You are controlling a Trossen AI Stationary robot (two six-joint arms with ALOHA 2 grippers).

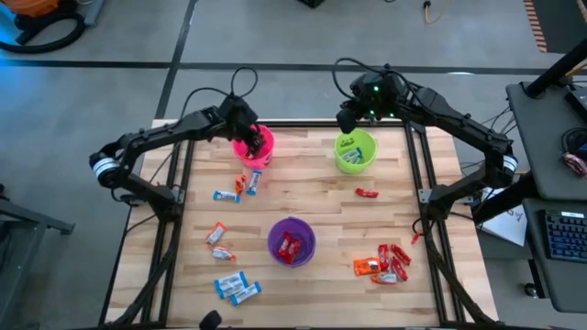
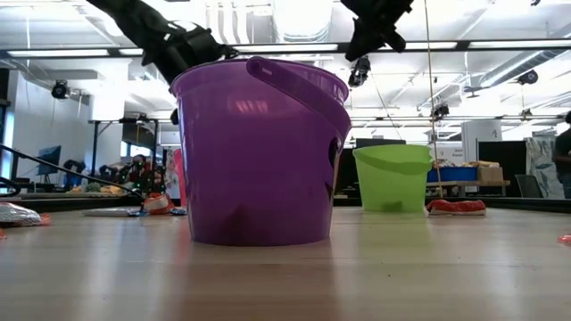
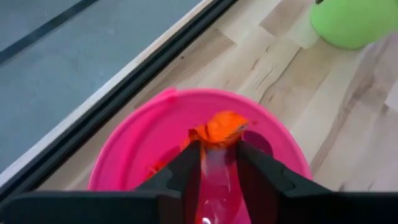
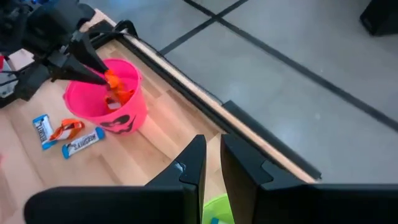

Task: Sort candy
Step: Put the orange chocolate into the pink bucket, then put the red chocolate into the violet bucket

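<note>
L gripper [image 3: 217, 158] sits over the pink cup [image 1: 253, 147] at the back-left of the tabletop [image 1: 303, 197], fingers clamped on an orange candy [image 3: 219, 129] held just above the cup's mouth; more orange shows inside the cup. R wrist view shows the same: L gripper w/ orange candy at the pink cup's rim.

R gripper [image 4: 211, 163] hovers above the back rim of the green cup [image 1: 355, 151], fingers nearly together w/ a thin gap, nothing btwn them.

Purple cup [image 1: 292, 241] stands front-centre w/ red candies inside. Loose candy: blue-and-white and orange pieces [image 1: 240, 187] just in front of the pink cup, two orange-ish pieces [image 1: 218, 240] left of the purple cup, blue-and-white pair [image 1: 237, 287] at front-left, one red piece [image 1: 367, 192] in front of the green cup, red/orange cluster [image 1: 383, 261] at front-right.
</note>
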